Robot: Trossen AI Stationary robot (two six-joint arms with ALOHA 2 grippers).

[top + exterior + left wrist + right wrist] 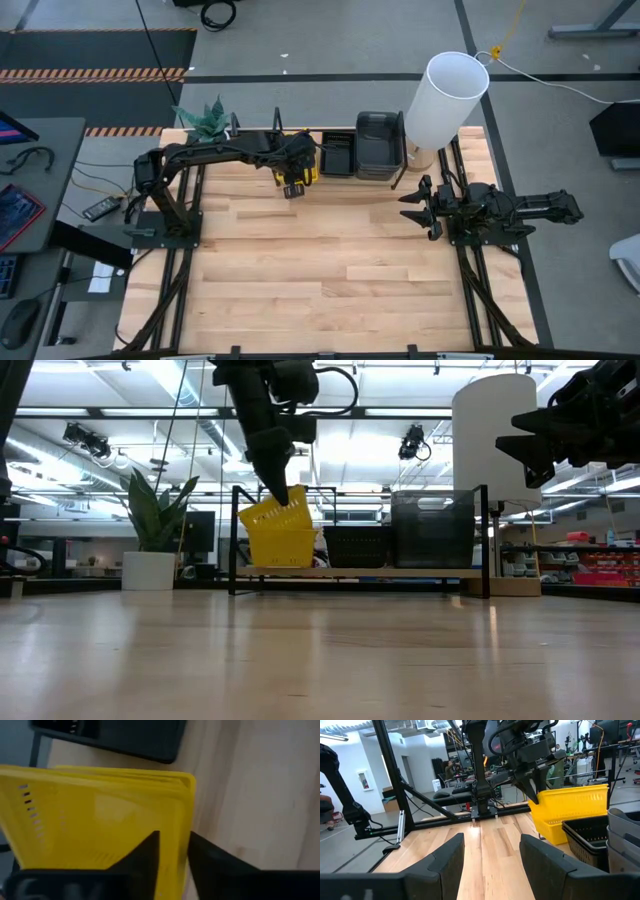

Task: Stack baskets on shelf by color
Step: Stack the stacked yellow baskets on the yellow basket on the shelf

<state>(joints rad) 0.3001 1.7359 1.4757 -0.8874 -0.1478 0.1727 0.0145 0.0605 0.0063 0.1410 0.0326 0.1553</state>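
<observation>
From above, the left gripper (293, 187) is reaching over the yellow baskets (297, 172) at the shelf's (330, 135) left end, beside black and grey stacks. At surface level, the top yellow basket (276, 514) is sitting tilted on its stack. The left wrist camera is showing the jaws straddling its rim (172, 845); grip uncertain. The right gripper (490, 855) is hanging released, well apart.

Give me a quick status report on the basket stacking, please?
Left gripper straddling the top yellow basket's rim at the shelf, basket tilted on its stack. Right gripper open, waiting over table's right side. Nothing in the way.
</observation>
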